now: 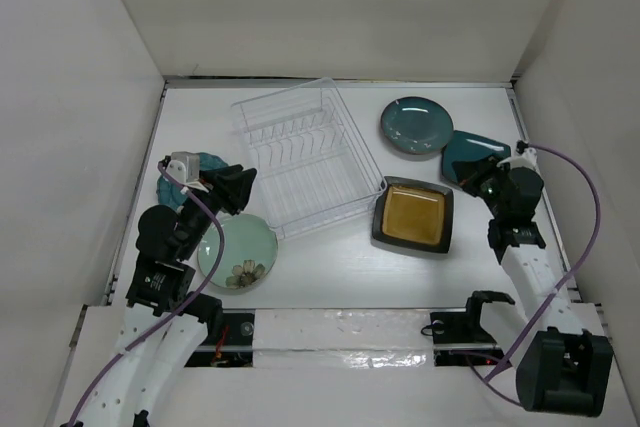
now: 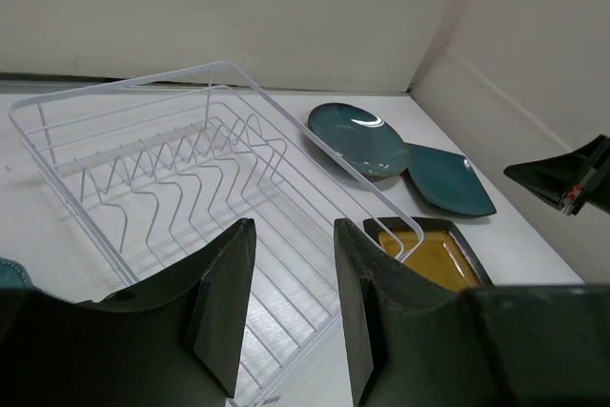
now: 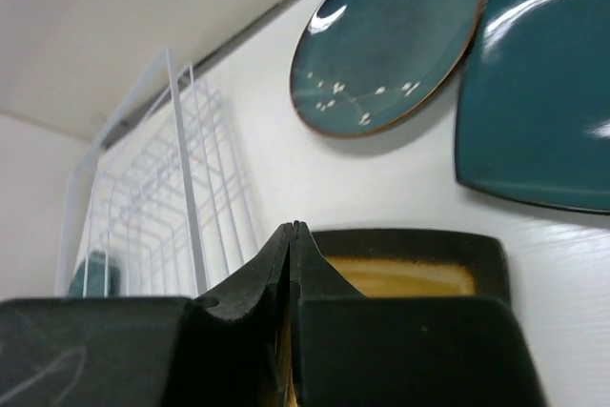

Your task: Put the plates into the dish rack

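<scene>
With the dish rack point(image 1: 305, 157) empty mid-surface point(image 1: 330, 282) and the plates point(image 1: 415, 125) flat around it, the half-open, empty left claw point(image 1: 235, 187) near the green plate point(image 1: 240, 252) must next descend to its rim; the right claw point(image 1: 497, 182) is closed, empty.

Left end effector point(image 2: 294, 234) stands parted; right end effector point(image 3: 294, 231) is pressed closed.

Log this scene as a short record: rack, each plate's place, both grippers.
dish rack: centre, no plates inside
pale green plate: flat, near-left of rack
teal scalloped plate: left, partly behind left arm
dark teal round plate: far right
teal square plate: right of round plate
amber square plate: near right
left gripper: open, empty
right gripper: shut, empty
</scene>
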You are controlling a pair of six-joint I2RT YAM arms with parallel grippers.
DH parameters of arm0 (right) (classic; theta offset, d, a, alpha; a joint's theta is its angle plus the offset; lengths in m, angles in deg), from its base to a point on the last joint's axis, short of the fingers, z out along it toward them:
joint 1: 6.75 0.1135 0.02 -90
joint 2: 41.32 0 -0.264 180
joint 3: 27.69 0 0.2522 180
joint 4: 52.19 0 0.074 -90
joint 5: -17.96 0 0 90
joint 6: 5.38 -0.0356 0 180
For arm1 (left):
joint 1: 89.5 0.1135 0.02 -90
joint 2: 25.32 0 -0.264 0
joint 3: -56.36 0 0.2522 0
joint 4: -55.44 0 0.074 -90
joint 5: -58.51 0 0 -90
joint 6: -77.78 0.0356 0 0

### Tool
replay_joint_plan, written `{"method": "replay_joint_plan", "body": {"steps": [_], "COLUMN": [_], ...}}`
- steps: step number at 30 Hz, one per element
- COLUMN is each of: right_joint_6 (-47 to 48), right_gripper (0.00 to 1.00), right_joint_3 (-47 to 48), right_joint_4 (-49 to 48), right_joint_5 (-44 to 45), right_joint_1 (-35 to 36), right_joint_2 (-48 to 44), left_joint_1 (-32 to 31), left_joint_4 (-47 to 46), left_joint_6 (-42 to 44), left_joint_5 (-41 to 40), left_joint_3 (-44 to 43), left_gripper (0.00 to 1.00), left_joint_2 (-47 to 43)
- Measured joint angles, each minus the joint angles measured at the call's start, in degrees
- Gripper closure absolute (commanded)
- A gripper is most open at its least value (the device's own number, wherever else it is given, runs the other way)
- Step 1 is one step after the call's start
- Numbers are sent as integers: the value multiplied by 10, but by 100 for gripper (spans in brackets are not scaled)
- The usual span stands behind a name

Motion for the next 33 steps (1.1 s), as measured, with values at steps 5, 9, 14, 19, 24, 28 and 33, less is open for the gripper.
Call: {"method": "replay_joint_plan", "body": {"steps": [5, 9, 14, 19, 24, 28, 33], "right_joint_6": [33, 55, 83, 84, 57, 31, -32], "right_gripper": [82, 80, 100, 100, 100, 100, 99], "right_joint_3": [35, 63, 112, 143, 153, 179, 206], "right_joint_4": [32, 51, 84, 89, 70, 58, 42], "right_joint_5": [-4, -9, 0, 26, 70, 129, 257], "right_joint_1": [73, 132, 230, 382, 555, 692, 830], "right_joint_2": [26, 30, 31, 33, 77, 161, 261], "left_joint_1": [0, 0, 0, 0, 4, 8, 12], "left_joint_4": [-1, 0, 1, -2, 0, 3, 3], "left_joint_6": [-1, 3, 8, 12, 12, 11, 9], "left_joint_5": [0, 0, 1, 3, -21, -50, -70], "left_joint_3": [0, 0, 0, 0, 0, 0, 0], "left_gripper": [65, 70, 82, 100, 100, 100, 95], "left_joint_2": [0, 0, -9, -23, -41, -57, -72]}}
